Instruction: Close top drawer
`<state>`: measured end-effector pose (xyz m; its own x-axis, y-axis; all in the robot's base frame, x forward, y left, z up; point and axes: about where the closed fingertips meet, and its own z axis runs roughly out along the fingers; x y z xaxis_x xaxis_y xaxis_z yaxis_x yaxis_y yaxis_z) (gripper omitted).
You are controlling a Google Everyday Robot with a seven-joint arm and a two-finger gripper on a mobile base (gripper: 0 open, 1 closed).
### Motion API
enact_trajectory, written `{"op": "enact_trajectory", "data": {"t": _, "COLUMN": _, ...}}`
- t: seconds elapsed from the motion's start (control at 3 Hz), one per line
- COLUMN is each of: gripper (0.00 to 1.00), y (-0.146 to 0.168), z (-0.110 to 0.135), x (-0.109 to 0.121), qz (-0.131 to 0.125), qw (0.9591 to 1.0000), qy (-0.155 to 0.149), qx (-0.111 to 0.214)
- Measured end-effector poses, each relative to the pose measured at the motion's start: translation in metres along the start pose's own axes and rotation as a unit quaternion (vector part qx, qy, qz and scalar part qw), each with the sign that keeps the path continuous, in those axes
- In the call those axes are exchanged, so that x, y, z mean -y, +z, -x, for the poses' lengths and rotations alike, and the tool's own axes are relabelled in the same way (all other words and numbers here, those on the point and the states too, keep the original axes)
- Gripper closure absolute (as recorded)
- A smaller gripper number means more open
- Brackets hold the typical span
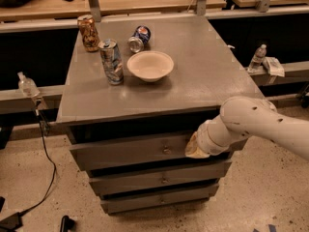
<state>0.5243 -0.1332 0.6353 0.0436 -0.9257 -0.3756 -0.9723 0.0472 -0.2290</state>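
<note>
The gripper [196, 148] sits against the front of the top drawer [120, 152], just right of its knob [166, 149]. The wrist hides its end, so whether it is open or closed cannot be told. The drawer juts slightly out.

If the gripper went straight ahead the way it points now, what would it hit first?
The top drawer front: the gripper sits at its right part, beside the knob, pointing mostly down, tilted to the left. It may already touch it; depth is unclear.
</note>
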Motion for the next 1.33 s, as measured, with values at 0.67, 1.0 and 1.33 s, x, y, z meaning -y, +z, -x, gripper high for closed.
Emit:
{"op": "enact_trajectory", "data": {"t": 0.67, "gripper": 1.00, "y": -0.009, "z": -0.011, "x": -0.004, "qz": -0.018, "qw": 0.9997, "qy": 0.012, "qx": 0.011}}
{"op": "enact_trajectory", "data": {"t": 1.0, "gripper": 1.00, "y": -0.011, "z": -0.013, "x": 0.005, "qz": -0.036, "qw": 0.9991, "qy": 0.017, "qx": 0.014}}
{"op": "enact_trajectory", "data": {"t": 1.33, "gripper": 1.00, "y": -0.008, "z": -0.016, "x": 0.012, "qz": -0.046, "qw": 0.9985, "qy": 0.022, "qx": 0.017}}
